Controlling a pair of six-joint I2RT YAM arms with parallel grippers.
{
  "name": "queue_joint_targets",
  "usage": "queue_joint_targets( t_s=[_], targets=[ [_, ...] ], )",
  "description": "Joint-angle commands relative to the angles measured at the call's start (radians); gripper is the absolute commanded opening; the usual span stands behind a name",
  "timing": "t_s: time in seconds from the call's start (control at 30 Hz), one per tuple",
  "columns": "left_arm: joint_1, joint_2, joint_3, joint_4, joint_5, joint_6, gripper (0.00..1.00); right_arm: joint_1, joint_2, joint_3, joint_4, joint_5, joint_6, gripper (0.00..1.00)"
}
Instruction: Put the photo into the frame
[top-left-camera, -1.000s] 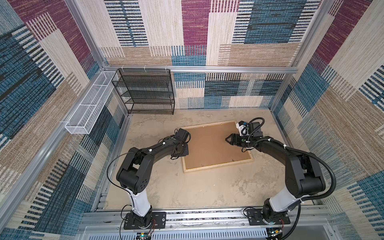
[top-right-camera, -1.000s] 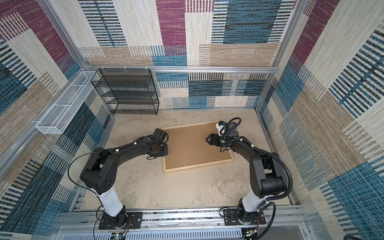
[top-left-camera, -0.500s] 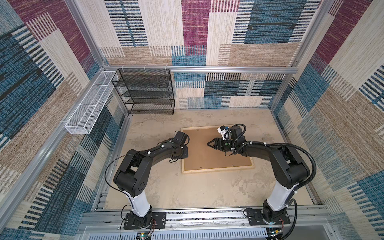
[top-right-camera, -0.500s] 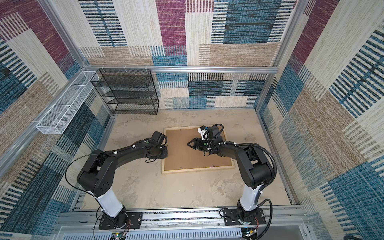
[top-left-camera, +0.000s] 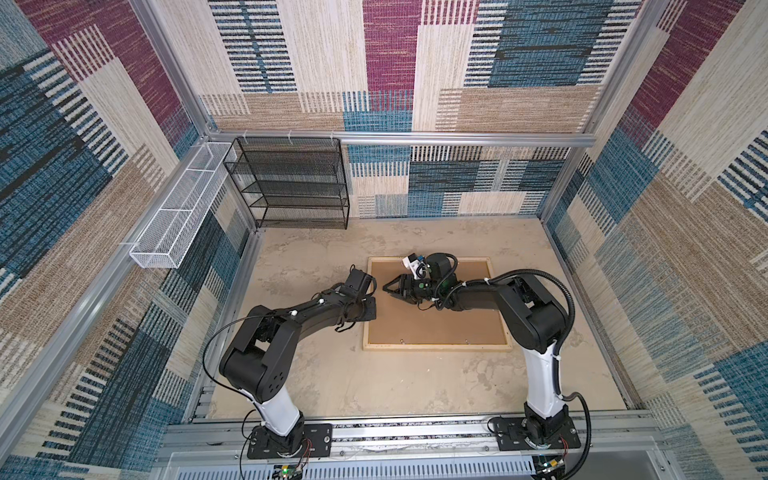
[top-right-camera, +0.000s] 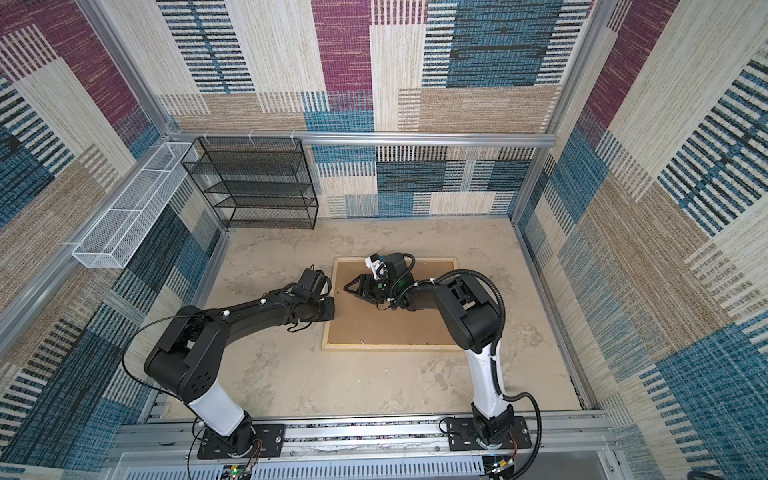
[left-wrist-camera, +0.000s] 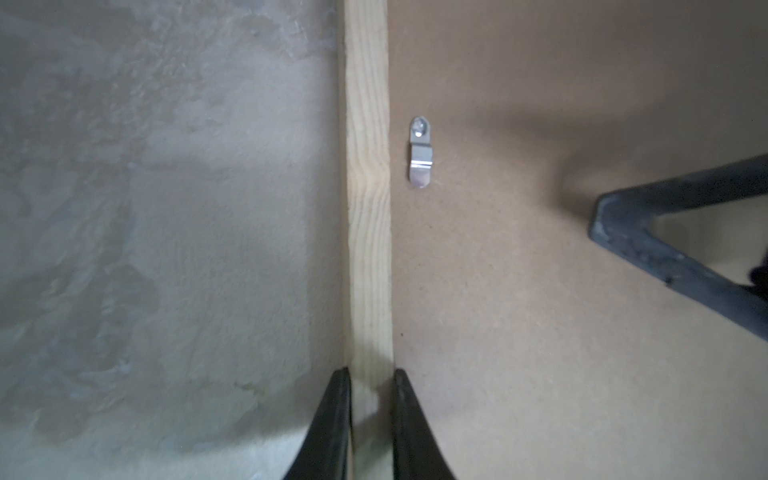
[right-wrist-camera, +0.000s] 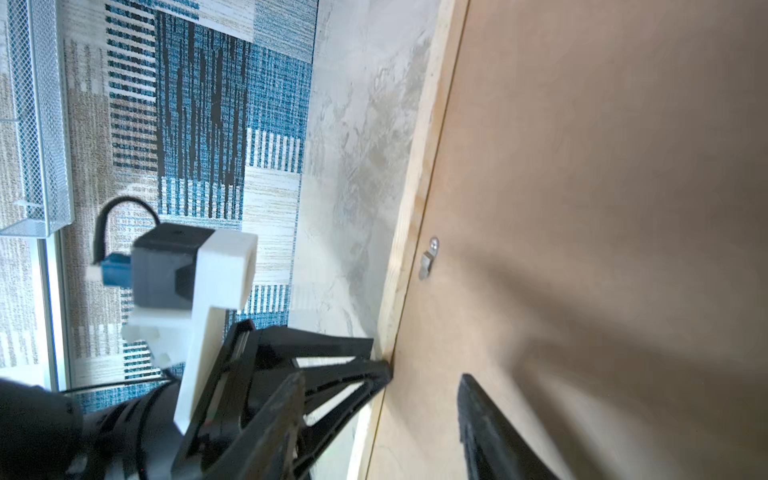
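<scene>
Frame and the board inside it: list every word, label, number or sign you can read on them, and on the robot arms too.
None: no readable text shows in any view.
Frame: bare pale wood, no print.
Backing board: plain brown, no label.
Metal clip: no marking visible.
Left arm and right arm: no lettering visible.

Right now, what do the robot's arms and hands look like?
The left arm and right arm are chunky and black, each with a white bottom part. Black cables loop along them. The left hand and right hand have thin black triangle fingers.
</scene>
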Motion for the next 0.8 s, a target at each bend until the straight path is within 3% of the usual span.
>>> queue_joint_targets(
  t_s=[0.0,0.27,0.5,0.77],
  targets=[
    [-0.019,0.001,-0.01,-0.099,0.093,-0.014,0.15,0.02,0.038,0.065,-0.02,-0.002,0.038,0.6],
    [-0.033,0.001,-0.008,-0.106,0.083,-0.015,0.14,0.046,0.116,0.2,-0.17,0.042,0.01,0.59],
    [-0.037,-0.001,-0.013,-0.112,0.066,-0.027,0.14,0.047,0.08,0.164,-0.201,0.089,-0.012,0.6],
    [-0.04,-0.004,-0.014,-0.103,0.074,-0.029,0.14,0.07,0.083,0.155,-0.195,0.064,0.002,0.6]
  ],
)
